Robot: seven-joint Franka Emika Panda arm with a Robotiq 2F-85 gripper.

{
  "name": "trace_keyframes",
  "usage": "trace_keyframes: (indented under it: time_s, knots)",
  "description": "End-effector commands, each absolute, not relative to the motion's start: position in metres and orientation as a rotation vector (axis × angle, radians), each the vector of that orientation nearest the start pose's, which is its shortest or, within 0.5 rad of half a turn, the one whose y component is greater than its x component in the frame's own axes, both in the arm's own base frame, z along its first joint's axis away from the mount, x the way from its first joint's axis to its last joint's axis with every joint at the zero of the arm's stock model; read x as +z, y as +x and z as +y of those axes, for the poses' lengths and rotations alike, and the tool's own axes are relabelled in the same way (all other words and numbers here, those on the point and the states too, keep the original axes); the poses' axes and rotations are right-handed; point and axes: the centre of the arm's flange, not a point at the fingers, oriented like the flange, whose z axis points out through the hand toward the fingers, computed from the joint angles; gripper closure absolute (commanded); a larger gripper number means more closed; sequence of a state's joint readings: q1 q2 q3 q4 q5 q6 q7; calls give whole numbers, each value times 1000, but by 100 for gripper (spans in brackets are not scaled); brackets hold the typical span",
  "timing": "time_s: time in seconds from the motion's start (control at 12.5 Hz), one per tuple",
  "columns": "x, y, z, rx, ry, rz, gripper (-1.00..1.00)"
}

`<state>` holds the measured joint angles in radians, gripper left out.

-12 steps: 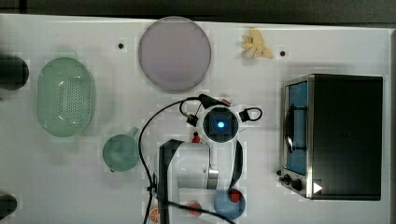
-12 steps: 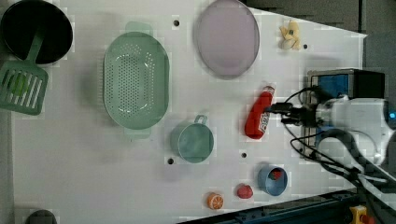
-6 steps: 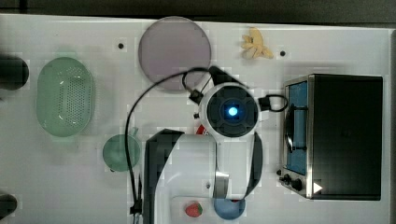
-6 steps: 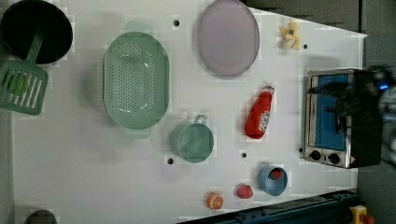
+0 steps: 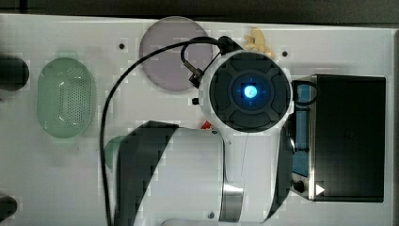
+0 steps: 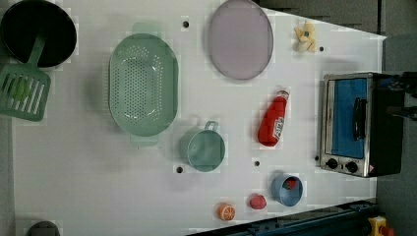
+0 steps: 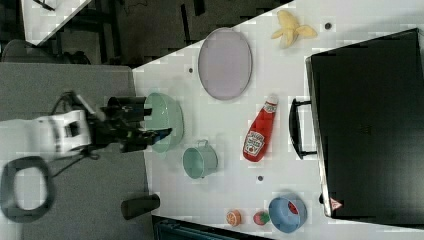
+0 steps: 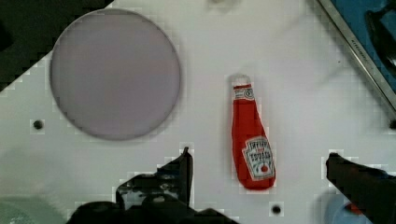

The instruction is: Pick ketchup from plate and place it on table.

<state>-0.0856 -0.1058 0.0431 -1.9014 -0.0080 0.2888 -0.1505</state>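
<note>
The ketchup (image 6: 273, 122) lies flat on the white table (image 6: 74, 172), white tip toward the plate (image 6: 240, 39), between that plate and the toaster oven. It also lies in plain sight in the right view (image 7: 259, 131) and the wrist view (image 8: 250, 140). The mauve plate (image 8: 114, 74) has nothing on it. My gripper (image 8: 258, 155) hangs open well above the bottle, one dark finger (image 8: 182, 170) on each side of it, touching nothing. In the top view my arm (image 5: 249, 92) covers the bottle except a red sliver (image 5: 207, 125).
A toaster oven (image 6: 351, 123) stands close beside the ketchup. A teal cup (image 6: 204, 150) and a green colander (image 6: 142, 83) sit on its other side. A blue bowl (image 6: 286, 189), a strawberry (image 6: 257, 201) and an orange slice (image 6: 226, 211) lie near the table edge. A banana (image 6: 305, 38) lies by the plate.
My arm has risen away from the ketchup, growing large in the top view and sliding off to the left view's right edge. The ketchup stays where it lay.
</note>
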Motion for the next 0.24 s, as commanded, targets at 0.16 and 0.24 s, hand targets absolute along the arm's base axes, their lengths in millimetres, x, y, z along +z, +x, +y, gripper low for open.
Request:
trace_keyframes:
  time_s: [0.16,0.24]
  knots:
    - [583,529,-24,0,-2921,1181,-100]
    - [587,525,-24,56,-2931,1187,-100]
